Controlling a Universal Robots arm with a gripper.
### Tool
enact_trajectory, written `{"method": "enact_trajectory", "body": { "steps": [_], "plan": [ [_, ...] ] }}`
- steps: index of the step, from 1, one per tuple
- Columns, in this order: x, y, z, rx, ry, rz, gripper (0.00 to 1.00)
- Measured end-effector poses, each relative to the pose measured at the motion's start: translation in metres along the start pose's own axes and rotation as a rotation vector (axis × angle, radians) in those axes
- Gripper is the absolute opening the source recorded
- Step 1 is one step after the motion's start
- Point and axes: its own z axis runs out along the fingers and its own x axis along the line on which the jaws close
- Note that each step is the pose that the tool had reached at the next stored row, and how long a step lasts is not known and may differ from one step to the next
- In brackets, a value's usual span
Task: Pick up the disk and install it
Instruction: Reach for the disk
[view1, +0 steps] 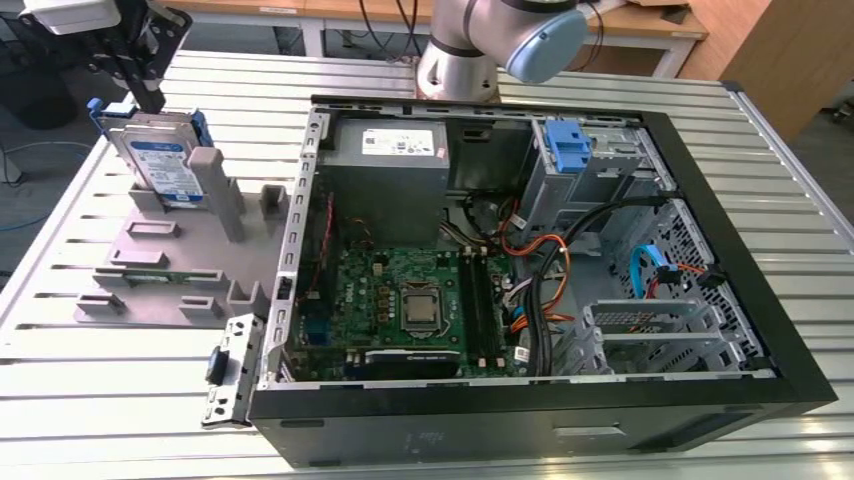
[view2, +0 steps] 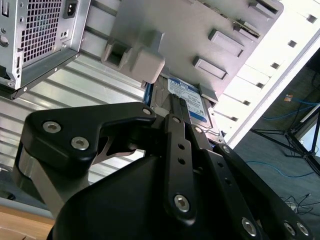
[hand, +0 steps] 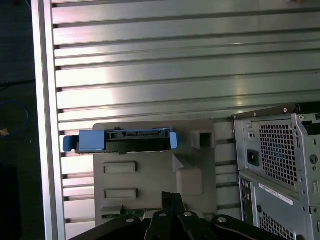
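pick-up step, i judge: the black robot gripper (view1: 144, 98) hangs at the top edge of the flat silver-grey metal disk (view1: 158, 160), blue-bracketed, upright in a grey plastic stand (view1: 140, 252) beside the open black computer case (view1: 534, 420); clenched or released, i cannot tell. lifting wants a straight upward pull.

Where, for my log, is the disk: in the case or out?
Out: the disk stands upright in the grey holder beside the case.

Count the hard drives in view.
1. The disk stands on edge in the grey holder, outside the computer case, at the exterior view's left. The drive cage inside the case may hide another.
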Motion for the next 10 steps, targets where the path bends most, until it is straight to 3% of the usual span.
{"method": "enact_trajectory", "body": {
  "steps": [10],
  "plan": [
    [0.0020,0.0005,0.0002,0.0000,0.0000,0.000,0.11]
  ]
}}
